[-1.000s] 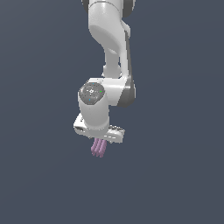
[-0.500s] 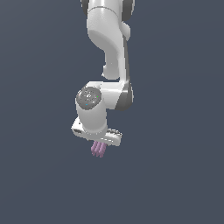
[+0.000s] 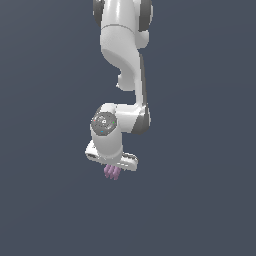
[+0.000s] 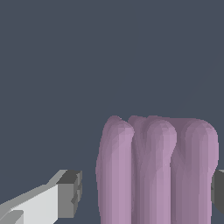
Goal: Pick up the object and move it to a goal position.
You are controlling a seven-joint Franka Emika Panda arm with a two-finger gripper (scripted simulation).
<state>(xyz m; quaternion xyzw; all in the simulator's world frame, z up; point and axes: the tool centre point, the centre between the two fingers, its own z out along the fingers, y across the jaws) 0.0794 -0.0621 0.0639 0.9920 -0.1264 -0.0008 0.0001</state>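
- Fingers open around the object [image 3: 112, 173] — not yet gripped or lifted, sticking out under the white wrist [image 3: 106, 134].
- In the wrist view, seems close to the far pad at the picture's edge, yet shows a wide clear gap beside the near grey pad.
- Likely risk: slipping out. Would be gripped across rounded lengthwise ridges, so perhaps only on a crest or two rather than on a flat face.
- Could also twist in the grasp during a quick swing or a sudden stop, then drop before reaching the goal.
- Would be gripped near the upper end, judging from the exterior view, with most of the lump showing below — little hold to spare against a slide downward.
- Safer, probably, once gripped, to travel slowly and steadily and to keep the squeeze on until arrival.
- No goal marker to be seen in either view, so no telling how far or which way to go.
- Open room on every side — nothing but plain dark background around arm and lump; no table, wall, edge or other thing visible to strike.
- No surface seen beneath either, so no judging the height of a fall.
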